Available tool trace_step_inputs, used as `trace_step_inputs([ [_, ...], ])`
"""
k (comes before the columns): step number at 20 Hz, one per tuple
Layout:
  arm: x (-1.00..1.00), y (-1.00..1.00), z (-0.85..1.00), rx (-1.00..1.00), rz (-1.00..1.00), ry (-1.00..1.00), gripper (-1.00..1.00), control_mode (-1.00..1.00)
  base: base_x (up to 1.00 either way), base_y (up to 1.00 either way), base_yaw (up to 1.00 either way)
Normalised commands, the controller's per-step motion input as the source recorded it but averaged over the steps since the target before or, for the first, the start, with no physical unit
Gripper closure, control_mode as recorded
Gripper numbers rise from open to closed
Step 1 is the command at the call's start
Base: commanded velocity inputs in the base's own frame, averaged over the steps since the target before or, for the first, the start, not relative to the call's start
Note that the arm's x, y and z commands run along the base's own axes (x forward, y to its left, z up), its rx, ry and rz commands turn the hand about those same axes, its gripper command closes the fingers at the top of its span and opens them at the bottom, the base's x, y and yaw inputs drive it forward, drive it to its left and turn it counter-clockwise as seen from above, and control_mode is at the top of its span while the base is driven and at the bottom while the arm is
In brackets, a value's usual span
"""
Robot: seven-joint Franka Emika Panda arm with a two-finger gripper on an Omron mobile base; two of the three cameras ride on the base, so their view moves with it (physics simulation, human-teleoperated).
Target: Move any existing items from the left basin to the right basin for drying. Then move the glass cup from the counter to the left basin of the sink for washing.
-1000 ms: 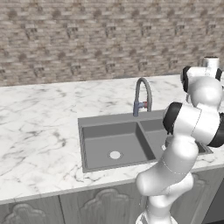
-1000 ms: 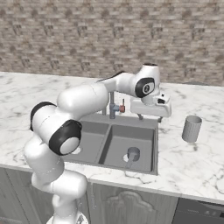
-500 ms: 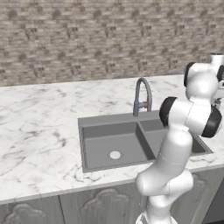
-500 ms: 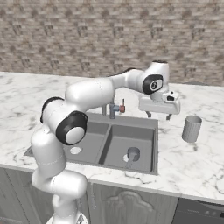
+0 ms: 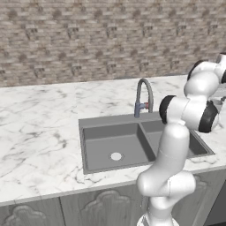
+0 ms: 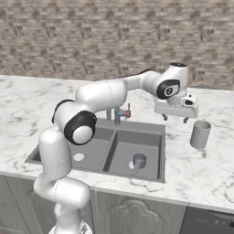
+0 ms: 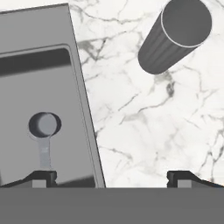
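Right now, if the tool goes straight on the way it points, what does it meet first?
Probably the bare counter just right of the sink edge; the tool is open, the glass cup off to the side.

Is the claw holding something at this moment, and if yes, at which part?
Nothing is held. The claw is open above the counter, apart from the glass cup.

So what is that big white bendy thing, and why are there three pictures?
It's a robot arm in a pretend kitchen. Two pictures come from cameras behind it, one on its left and one on its right. The third looks down from its hand. On the marble counter stands a tall cup. A small grey thing with a long handle sits in the right half of the sink. The gripper hangs over the sink's edge, near the cup. Its jaws are open, holding nothing.
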Motion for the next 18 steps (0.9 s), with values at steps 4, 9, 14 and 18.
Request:
trace_step_inputs([
  [4,0.10,-0.21,0.00,0.00,0.05,-0.13,-1.00,-1.00,0.00,0.00,0.00],
  [9,0.22,-0.17,-0.04,0.01,0.05,-0.11,-1.00,-1.00,0.00,0.00,0.00],
  [14,0.20,-0.12,-0.20,0.00,0.06,-0.06,-1.00,-1.00,0.00,0.00,0.00],
  [18,0.21,-0.13,-0.09,0.00,0.02,0.00,-1.00,-1.00,0.00,0.00,0.00],
])
